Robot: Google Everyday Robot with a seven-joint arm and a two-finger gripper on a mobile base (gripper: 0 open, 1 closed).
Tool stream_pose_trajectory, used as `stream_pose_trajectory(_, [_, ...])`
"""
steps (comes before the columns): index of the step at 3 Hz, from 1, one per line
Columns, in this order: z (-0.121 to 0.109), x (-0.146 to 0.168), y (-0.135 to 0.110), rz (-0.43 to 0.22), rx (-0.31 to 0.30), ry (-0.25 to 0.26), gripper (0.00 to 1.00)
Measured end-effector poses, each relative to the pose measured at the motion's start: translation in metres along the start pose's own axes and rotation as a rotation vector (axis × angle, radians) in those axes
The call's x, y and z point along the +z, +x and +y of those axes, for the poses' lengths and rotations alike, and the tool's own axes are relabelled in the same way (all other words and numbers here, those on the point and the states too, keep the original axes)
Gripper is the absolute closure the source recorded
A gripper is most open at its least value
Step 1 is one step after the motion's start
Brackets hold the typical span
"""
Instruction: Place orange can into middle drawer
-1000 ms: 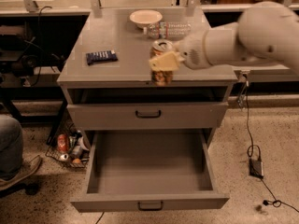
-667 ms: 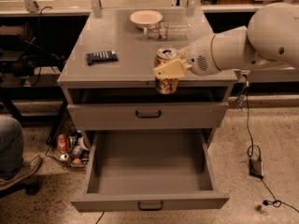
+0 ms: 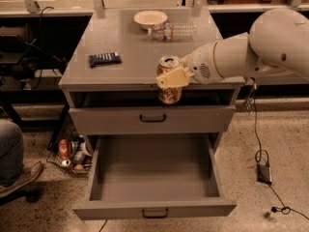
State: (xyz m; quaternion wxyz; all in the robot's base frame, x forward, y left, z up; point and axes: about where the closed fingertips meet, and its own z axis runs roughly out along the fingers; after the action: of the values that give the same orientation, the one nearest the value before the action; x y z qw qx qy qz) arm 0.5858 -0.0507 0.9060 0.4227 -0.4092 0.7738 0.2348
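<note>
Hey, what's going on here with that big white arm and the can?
A robot arm's tool grips the orange can, holding it just off the front edge of the cabinet, above the middle drawer, which stands open and empty. The can is not yet in the drawer.

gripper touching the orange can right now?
Touching. Camera view: the gripper is clamped across the orange can, which hangs unsupported in front of the cabinet, above the open middle drawer.
</note>
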Motion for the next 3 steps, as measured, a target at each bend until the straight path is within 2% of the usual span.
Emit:
stream_pose_trajectory(2, [0.055, 0.051, 0.111, 0.201, 0.052, -0.09, 1.0])
stream_pose_trajectory(3, [0.09, 0.098, 0.188, 0.36, 0.063, -0.151, 1.0])
